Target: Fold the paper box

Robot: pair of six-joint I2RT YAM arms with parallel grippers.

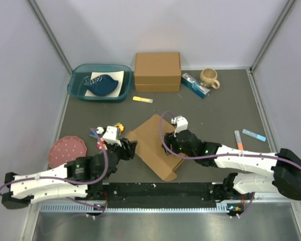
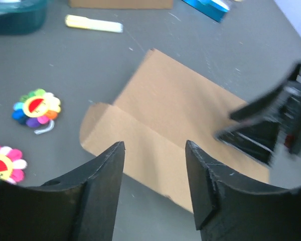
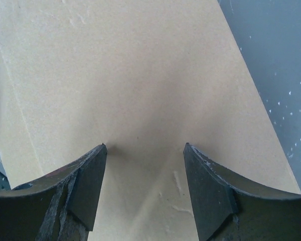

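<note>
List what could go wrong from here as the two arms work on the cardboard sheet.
1. The right gripper is open over the paper box, gripping nothing; a push may slide the sheet rather than crease it.
2. The left gripper is open at the sheet's edge, close to the right one; they might collide.
3. The rainbow flower toy lies close by and could get knocked.
</note>
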